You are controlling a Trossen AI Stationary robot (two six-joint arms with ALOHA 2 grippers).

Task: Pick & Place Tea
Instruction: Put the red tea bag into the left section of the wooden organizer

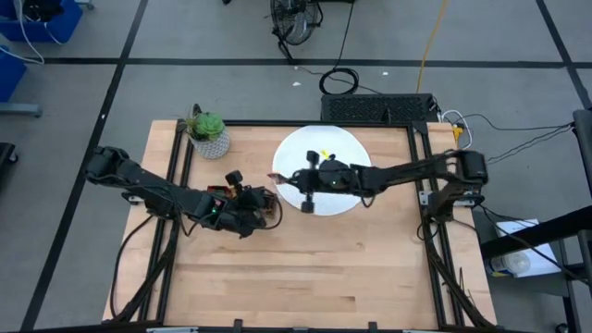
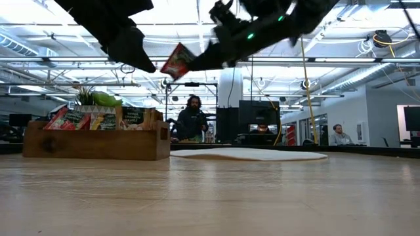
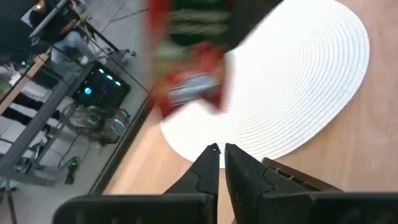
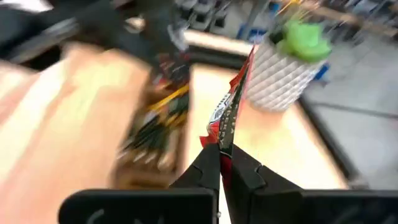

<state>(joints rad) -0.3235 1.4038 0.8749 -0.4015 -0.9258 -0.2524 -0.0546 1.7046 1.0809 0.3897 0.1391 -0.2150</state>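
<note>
My right gripper point(image 4: 225, 154) reaches from the table's right across the white disc point(image 1: 347, 148) and is shut on a red tea sachet point(image 2: 176, 61), high above the table between disc and tray. The wooden tray point(image 2: 98, 143) stands on the table's left part with several sachets point(image 2: 72, 120) upright in it; in the high view my left arm mostly hides it. My left gripper point(image 3: 219, 150) hovers over the tray's disc-side end, just opening and holding nothing. The disc is empty. My right gripper pinches the red sachet between its two fingers at one end point(image 4: 225, 140). The sachet stands out past the fingertips, seen edge-on in the right wrist view. In the low view it hangs lifted clear of the table, tilted, with its free end point(image 2: 169, 69) toward the tray.
A small green plant in a white pot point(image 1: 209, 134) stands at the table's far left, just behind the tray. Bare wood point(image 1: 324, 268) covers the near half of the table. People sit and stand in the room beyond the far edge point(image 2: 191, 118).
</note>
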